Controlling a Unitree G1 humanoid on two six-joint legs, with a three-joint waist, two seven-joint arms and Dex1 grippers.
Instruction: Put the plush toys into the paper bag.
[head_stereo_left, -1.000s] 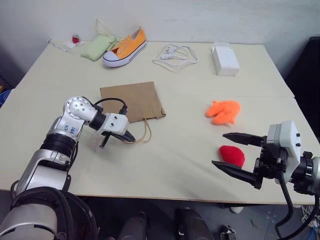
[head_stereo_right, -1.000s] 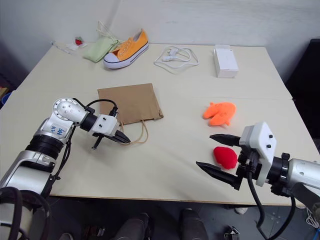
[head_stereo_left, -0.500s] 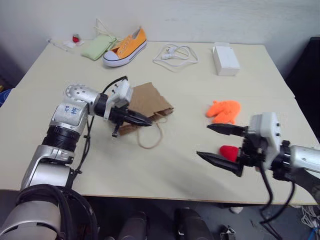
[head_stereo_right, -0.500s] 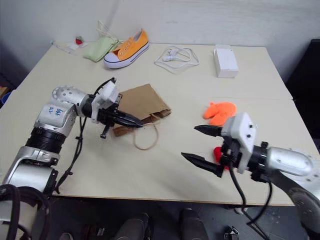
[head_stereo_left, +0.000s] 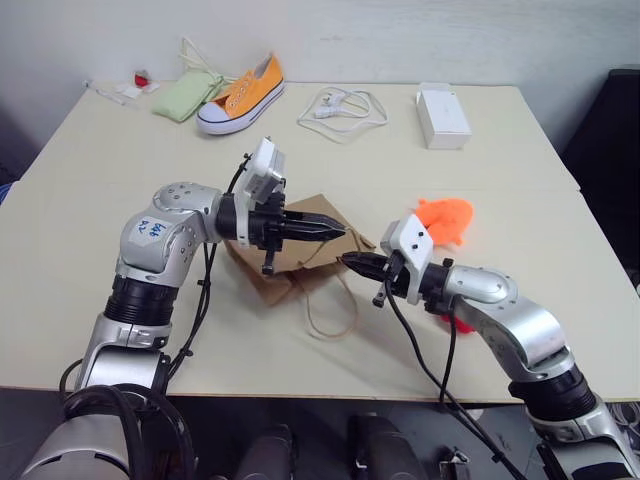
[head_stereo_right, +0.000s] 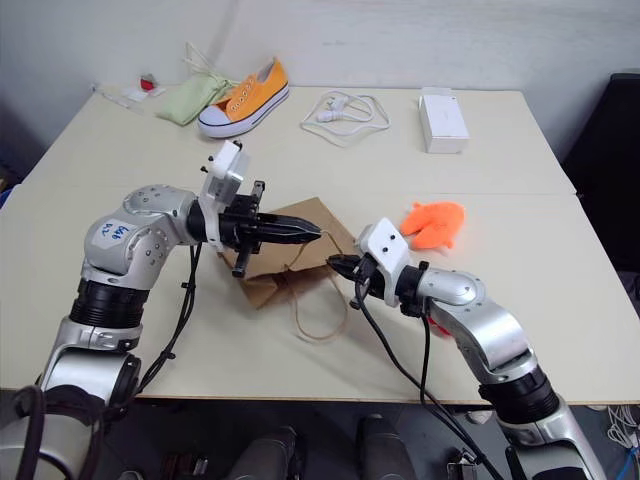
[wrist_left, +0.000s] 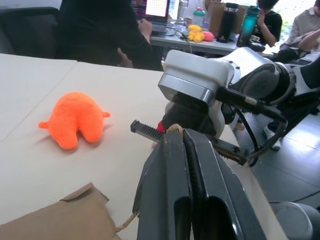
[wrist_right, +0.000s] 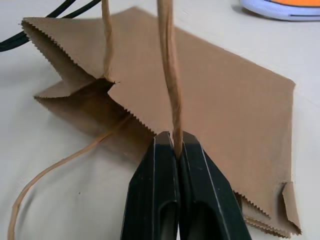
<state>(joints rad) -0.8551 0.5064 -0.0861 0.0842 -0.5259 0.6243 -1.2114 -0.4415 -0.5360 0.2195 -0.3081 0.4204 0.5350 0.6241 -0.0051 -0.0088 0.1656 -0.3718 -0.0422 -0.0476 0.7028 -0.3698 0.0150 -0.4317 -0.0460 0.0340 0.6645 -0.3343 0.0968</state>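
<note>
Grippers, left (head_stereo_left: 335, 233) and right (head_stereo_left: 352, 263), are each pinching a paper bag (head_stereo_left: 300, 245) handle, so you're opening it; orange plush (head_stereo_left: 444, 219) is lying beyond your right wrist and red plush is partly hidden by your right forearm.

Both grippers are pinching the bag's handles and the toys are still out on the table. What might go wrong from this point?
1. The right gripper is shut on one thin cord handle; pulling against the left gripper might tear it off the paper bag.
2. The bag's mouth looks barely open, so toys may not fit in.
3. With both grippers occupied, the orange toy has no free gripper.
</note>
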